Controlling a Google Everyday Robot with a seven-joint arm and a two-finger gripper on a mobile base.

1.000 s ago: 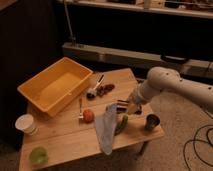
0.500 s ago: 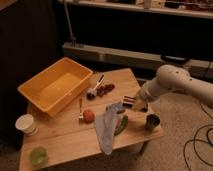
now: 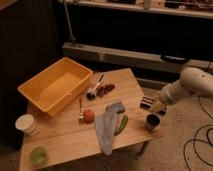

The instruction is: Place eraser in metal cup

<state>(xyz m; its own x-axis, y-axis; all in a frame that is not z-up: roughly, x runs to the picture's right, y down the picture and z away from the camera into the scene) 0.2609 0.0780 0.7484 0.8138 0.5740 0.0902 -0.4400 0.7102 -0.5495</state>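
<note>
The eraser (image 3: 146,102), a small dark block with pale and reddish stripes, is held in the air just past the table's right edge. My gripper (image 3: 154,105) is shut on it, at the end of the white arm (image 3: 192,84) that reaches in from the right. The metal cup (image 3: 152,121), short, grey and dark inside, stands upright on the table's front right corner. It is just below and slightly in front of the gripper, and apart from it.
On the wooden table (image 3: 65,137) are a yellow bin (image 3: 55,87), a white cup (image 3: 26,123), a green cup (image 3: 38,155), an orange ball (image 3: 89,115), a fork (image 3: 80,109), a blue-grey pad (image 3: 116,107), a grey cloth (image 3: 106,131), a green pod (image 3: 121,125) and a brush (image 3: 95,87). Cables (image 3: 200,142) lie on the floor at right.
My gripper has carried the eraser to the right, from over the table near the pad out to the right edge above the metal cup.
</note>
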